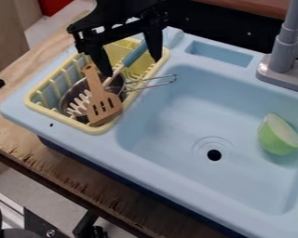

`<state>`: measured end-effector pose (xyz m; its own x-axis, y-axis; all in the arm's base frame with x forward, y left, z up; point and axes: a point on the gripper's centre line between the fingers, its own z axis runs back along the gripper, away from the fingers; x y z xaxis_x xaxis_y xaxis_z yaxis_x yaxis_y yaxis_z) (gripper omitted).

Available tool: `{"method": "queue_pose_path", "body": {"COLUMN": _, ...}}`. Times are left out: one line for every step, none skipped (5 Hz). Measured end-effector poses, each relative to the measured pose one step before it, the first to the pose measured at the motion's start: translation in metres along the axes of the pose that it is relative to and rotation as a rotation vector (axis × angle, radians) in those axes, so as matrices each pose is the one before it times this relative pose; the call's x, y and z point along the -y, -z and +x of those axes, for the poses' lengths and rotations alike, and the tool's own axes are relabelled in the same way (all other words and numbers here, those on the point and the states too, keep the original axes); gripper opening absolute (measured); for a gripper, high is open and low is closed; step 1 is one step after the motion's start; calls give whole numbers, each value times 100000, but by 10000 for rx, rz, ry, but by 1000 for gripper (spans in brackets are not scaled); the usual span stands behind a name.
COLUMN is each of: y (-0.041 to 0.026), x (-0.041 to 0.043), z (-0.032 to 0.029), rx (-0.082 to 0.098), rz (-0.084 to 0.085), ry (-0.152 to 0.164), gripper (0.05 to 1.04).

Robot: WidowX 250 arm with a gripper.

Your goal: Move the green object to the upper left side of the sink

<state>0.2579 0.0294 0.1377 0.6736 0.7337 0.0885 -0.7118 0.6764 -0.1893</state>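
Here's the gripper (132,68) up over the yellow dish rack (98,129), jaws spread wide, nothing pinched between them, a blue-handled utensil (134,55) showing below the gap. And the target? Clean across the sink (161,128)! The halved green fruit (278,135) rests in the basin close by the right wall, beyond the drain (214,155), well apart from the jaws, off to their right and lower in the picture.

Now the angle, and this is the one to watch. The fruit's long axis runs steeply from upper left to lower right, its pale cut face turned toward the upper right. The jaws line up on a slant rising gently to the right, so they look nearly square across that axis already. My call: a long traverse right, little wrist turn, then down to pinch across the narrow width. The rounded rind could roll or slip if they close off-centre.

First step still to play: reach and grasp. Coming back to the upper left, mind the wire handle (152,85) poking over the rim there!
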Motion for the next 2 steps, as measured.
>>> {"method": "queue_pose_path", "body": {"y": 686, "x": -317, "z": -493, "rx": -357, "rz": 182, "ry": -80, "gripper": 999}}
{"method": "queue_pose_path", "body": {"y": -566, "x": 640, "z": -727, "rx": -487, "rz": -102, "ry": -111, "gripper": 1000}}
